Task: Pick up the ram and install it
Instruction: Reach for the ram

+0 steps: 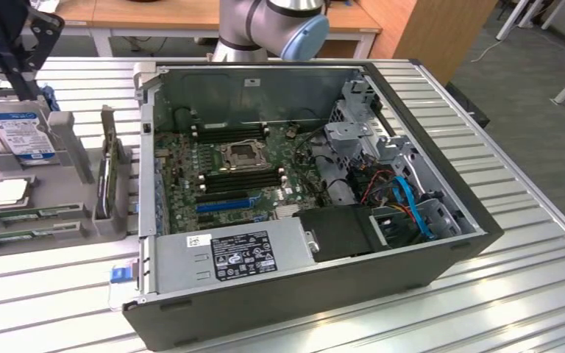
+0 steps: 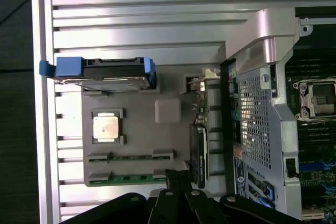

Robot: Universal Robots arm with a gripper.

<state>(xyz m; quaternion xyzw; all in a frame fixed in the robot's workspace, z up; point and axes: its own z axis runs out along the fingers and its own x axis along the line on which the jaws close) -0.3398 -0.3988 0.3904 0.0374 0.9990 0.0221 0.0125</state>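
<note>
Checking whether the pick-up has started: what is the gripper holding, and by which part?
Nothing is held: the gripper is shut and empty above the grey holder, where the ram lies in its slot.

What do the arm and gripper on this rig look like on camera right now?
The arm is a smooth silver-grey tube with a rounded joint closed off by a light blue cap. The gripper is black and is built from flat, angular linkage bars joined by round silver pins.
</note>
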